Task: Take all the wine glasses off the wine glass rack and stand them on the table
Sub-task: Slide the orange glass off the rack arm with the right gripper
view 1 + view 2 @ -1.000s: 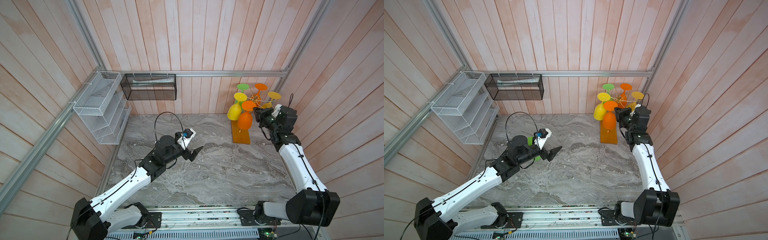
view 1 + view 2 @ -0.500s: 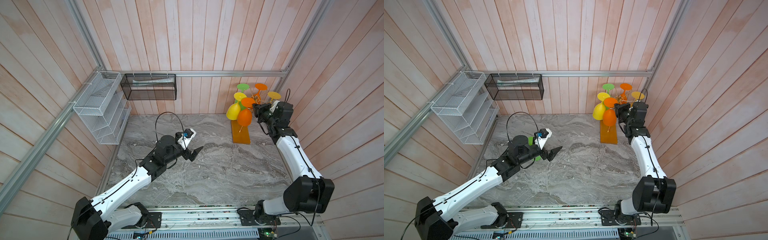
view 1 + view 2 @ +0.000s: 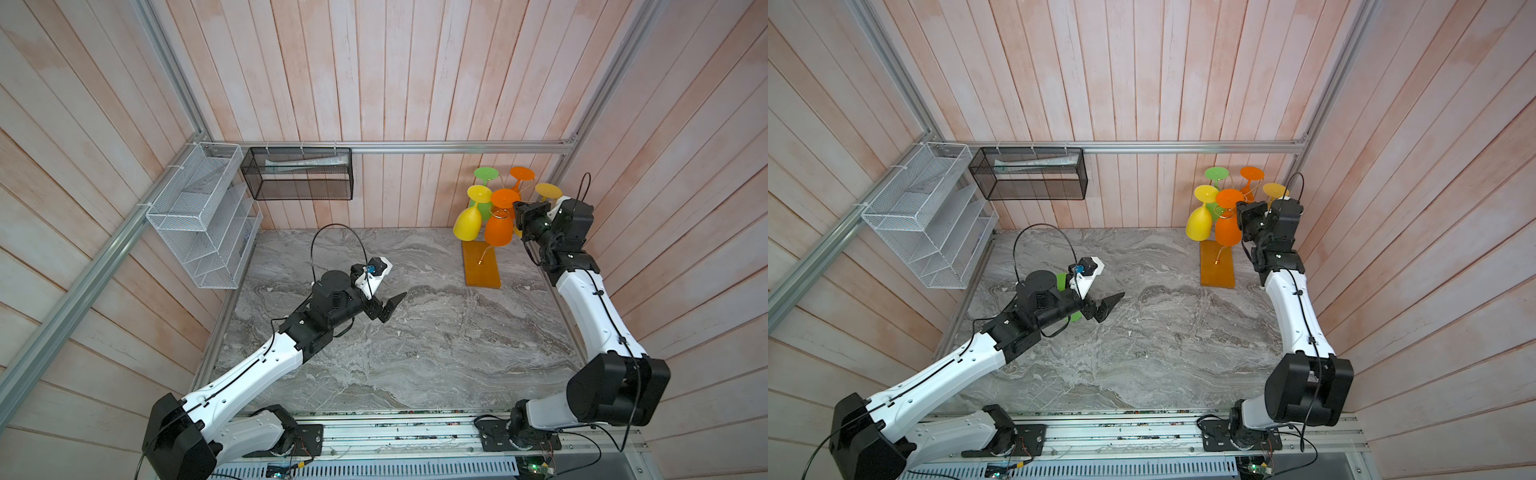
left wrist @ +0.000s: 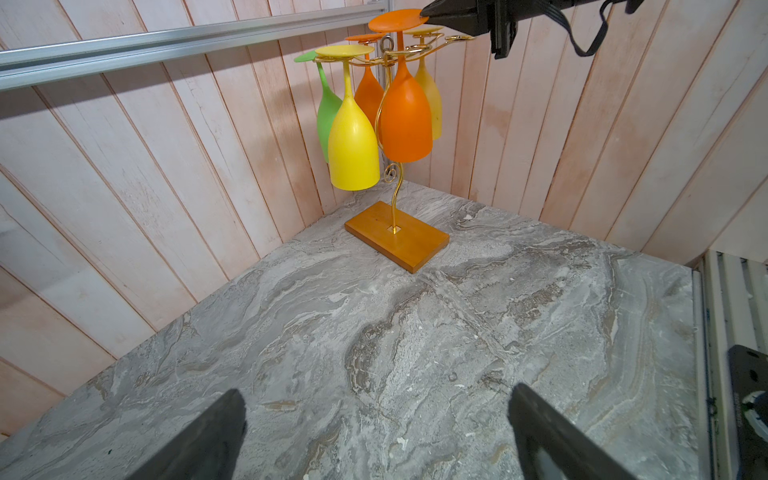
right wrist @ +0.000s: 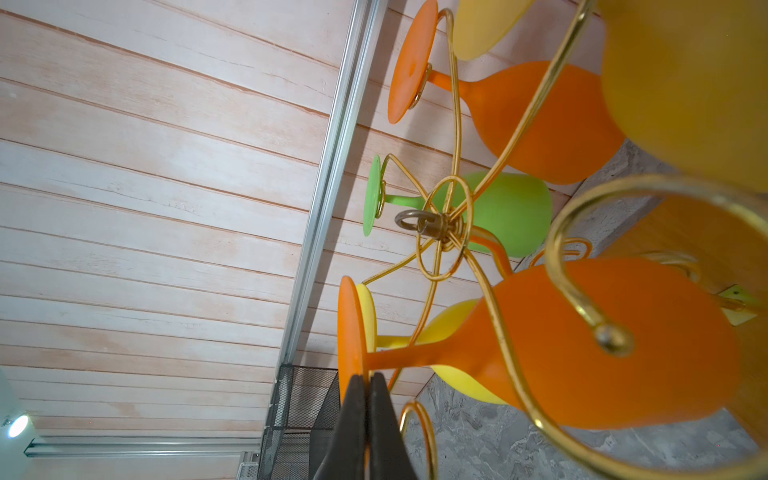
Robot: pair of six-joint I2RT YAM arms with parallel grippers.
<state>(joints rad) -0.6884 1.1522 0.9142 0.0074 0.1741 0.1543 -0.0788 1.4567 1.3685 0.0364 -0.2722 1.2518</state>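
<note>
Baskets hang on the walls at the left, a white basket (image 3: 199, 224) and a black basket (image 3: 297, 178). Over the middle of the marble table (image 3: 415, 353), the left gripper (image 3: 392, 307) hovers with its fingers spread wide, holding nothing. In the far right corner stands the rack (image 4: 397, 241), with coloured glasses hanging bowl-down. The right gripper (image 5: 365, 380) has its fingers pinched on the foot rim of the front orange wine glass (image 3: 498, 228).

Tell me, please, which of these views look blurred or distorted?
Right wrist view: the amber glass nearest the lens is blurred, the green glass sharp. Left wrist view: the planks fan out; the left tool is soft-edged. Both top views: sharp.
</note>
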